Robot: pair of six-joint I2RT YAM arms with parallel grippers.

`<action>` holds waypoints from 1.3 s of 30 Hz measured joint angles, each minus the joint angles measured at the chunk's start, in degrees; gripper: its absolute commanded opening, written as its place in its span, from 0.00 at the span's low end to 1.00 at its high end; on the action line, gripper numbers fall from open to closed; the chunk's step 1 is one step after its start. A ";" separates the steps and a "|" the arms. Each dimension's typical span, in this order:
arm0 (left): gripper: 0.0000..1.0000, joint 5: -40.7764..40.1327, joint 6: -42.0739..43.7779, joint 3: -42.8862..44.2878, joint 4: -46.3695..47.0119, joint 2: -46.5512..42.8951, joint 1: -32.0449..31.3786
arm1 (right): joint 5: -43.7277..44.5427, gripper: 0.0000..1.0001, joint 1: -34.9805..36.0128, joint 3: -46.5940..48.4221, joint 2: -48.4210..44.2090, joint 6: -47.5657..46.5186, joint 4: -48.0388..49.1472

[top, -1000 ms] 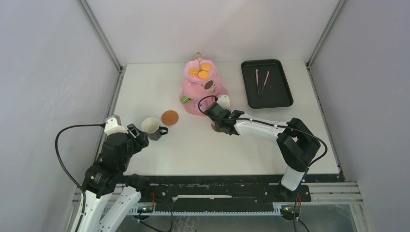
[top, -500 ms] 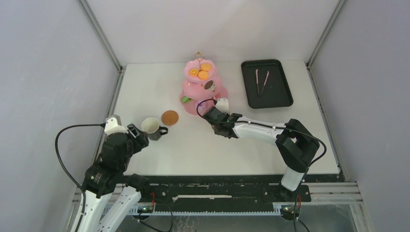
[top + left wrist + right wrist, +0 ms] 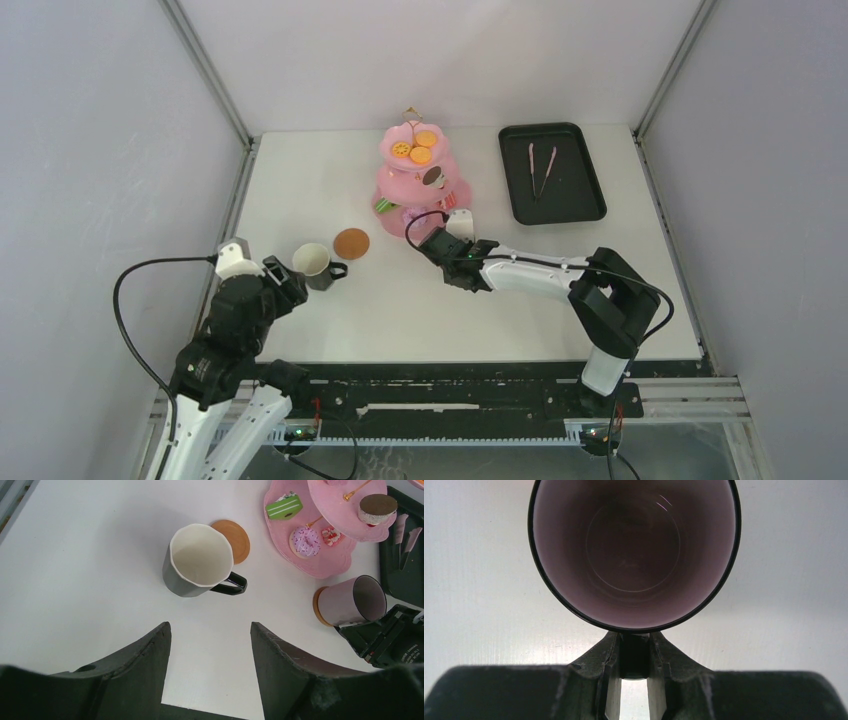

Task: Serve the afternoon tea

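The pink three-tier cake stand [image 3: 420, 185] with toy pastries stands at the back centre; its lower tiers show in the left wrist view [image 3: 320, 540]. A dark mug with a white inside [image 3: 314, 263] stands upright left of a brown coaster [image 3: 351, 243]. My left gripper [image 3: 288, 285] is open and empty just near of that mug [image 3: 197, 560]. My right gripper [image 3: 441, 246] is shut on the handle [image 3: 634, 655] of the second mug, pink inside [image 3: 634, 550]. That mug [image 3: 352, 600] sits over the second coaster [image 3: 316, 606] in front of the stand.
A black rectangular tray [image 3: 575, 205] with thin metal tongs [image 3: 540, 168] lies at the back right. Metal frame posts rise at both back corners. The right arm stretches across the table from its base toward the stand.
My right gripper has shifted a little toward the near edge of the table, with the mug handle in it. The left arm and the white-inside mug have not moved.
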 measured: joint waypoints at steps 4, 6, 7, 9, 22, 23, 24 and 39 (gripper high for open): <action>0.65 0.02 0.00 0.00 -0.04 -0.24 0.00 | 0.00 0.10 -0.02 -0.02 0.00 0.52 0.04; 0.65 0.02 -0.04 0.00 -0.02 -0.42 0.00 | -0.02 0.26 -0.02 -0.02 0.00 0.66 0.04; 0.65 0.02 -0.04 0.00 -0.04 -0.44 0.00 | -0.02 0.31 -0.02 -0.02 0.00 0.66 0.04; 0.66 0.04 -0.11 0.00 -0.04 -0.46 0.00 | -0.09 0.41 -0.07 -0.02 0.00 0.76 0.02; 0.67 0.07 -2.12 0.00 0.00 -0.81 0.00 | -0.04 0.53 -0.28 -0.74 -2.01 0.98 -3.76; 0.67 0.07 -2.43 0.00 0.02 -0.85 0.00 | 0.09 0.53 -0.28 -0.74 -2.67 0.83 -4.11; 0.67 0.09 -2.89 0.00 0.09 -0.92 0.00 | 0.22 0.53 -0.26 -0.74 -3.30 0.76 -4.44; 0.67 -0.02 -8.61 -0.55 2.05 1.22 0.00 | 6.01 0.50 5.20 10.43 -9.25 -5.92 -10.27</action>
